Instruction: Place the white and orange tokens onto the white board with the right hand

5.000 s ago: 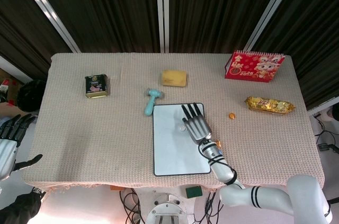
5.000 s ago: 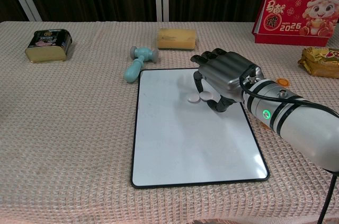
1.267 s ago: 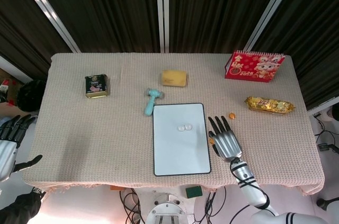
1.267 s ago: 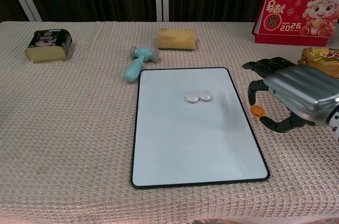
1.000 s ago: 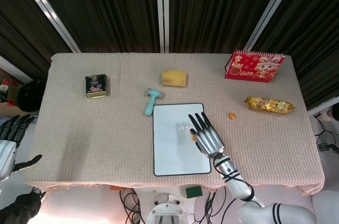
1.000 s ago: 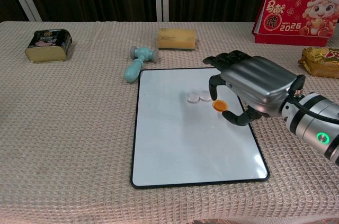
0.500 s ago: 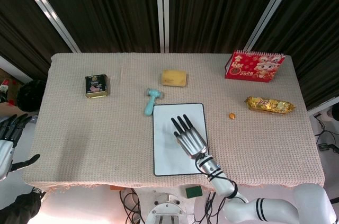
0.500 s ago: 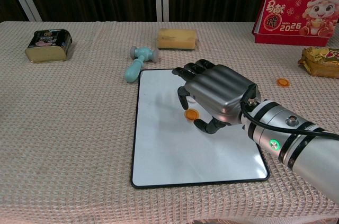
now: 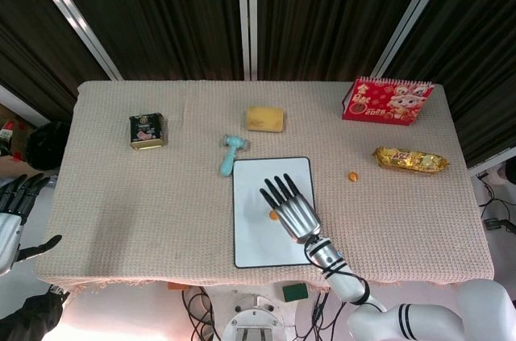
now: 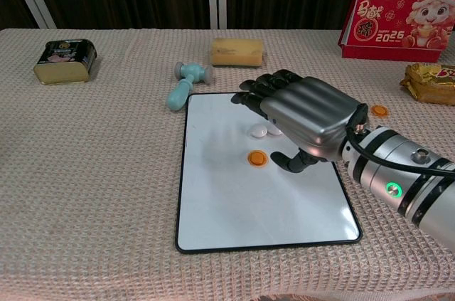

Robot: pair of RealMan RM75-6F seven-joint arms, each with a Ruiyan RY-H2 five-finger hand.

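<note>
The right hand [image 10: 307,120] hovers over the board [image 10: 213,194], fingers loosely spread and holding nothing. An orange token [image 10: 257,158] lies flat on the board just beside its fingertips, near the white tokens [image 10: 257,131]. Another orange token [image 10: 379,110] waits on the tabletop [image 10: 92,173] (probably next). The left hand [image 9: 14,216] idles off-table, empty.

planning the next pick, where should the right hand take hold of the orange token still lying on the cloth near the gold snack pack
Pinch the small flat orange round token across its thin rim, coming straight down from above. It lies flat on the beige woven tablecloth, so only its edges give the fingers purchase. Approaching from the white board's side probably keeps the right hand clear of the gold foil snack pack beside it.
</note>
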